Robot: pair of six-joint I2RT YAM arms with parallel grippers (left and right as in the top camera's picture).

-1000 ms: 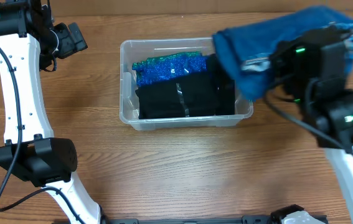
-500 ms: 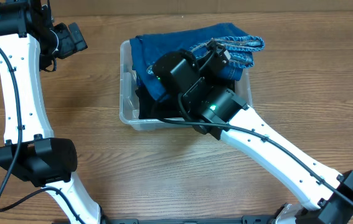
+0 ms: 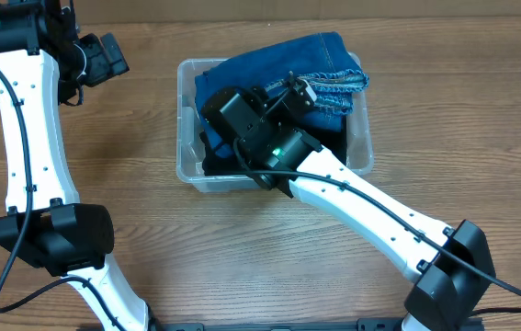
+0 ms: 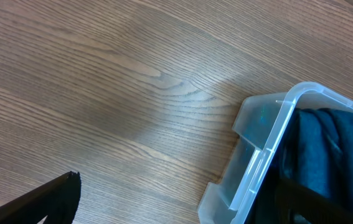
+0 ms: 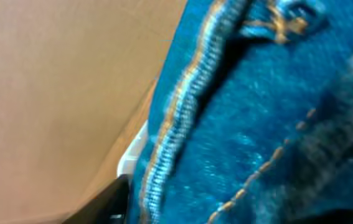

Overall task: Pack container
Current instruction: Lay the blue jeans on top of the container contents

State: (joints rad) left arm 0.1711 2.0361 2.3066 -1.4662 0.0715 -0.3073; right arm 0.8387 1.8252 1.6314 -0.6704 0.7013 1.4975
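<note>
The clear plastic container [image 3: 184, 119] stands at the table's middle back. Folded blue jeans [image 3: 324, 57] lie across its top, over dark clothes [image 3: 214, 158] inside. My right gripper [image 3: 299, 89] reaches over the container from the front and is letting go of the jeans' waistband. In the right wrist view the jeans [image 5: 269, 124] fill the right part of the frame, with the container's rim [image 5: 132, 155] beside them. My left gripper [image 3: 104, 57] hangs open and empty above the table, left of the container. The left wrist view shows its gripper [image 4: 176, 208] wide apart near the container's corner [image 4: 269, 155].
The wooden table [image 3: 242, 257] stretches around the container. My right arm [image 3: 379, 216] crosses the table's front right diagonally. My left arm [image 3: 30, 138] stands along the left edge.
My right arm swung left with the jeans, from beyond the container's right side to over it, then lowered them further in. The left arm has not moved.
</note>
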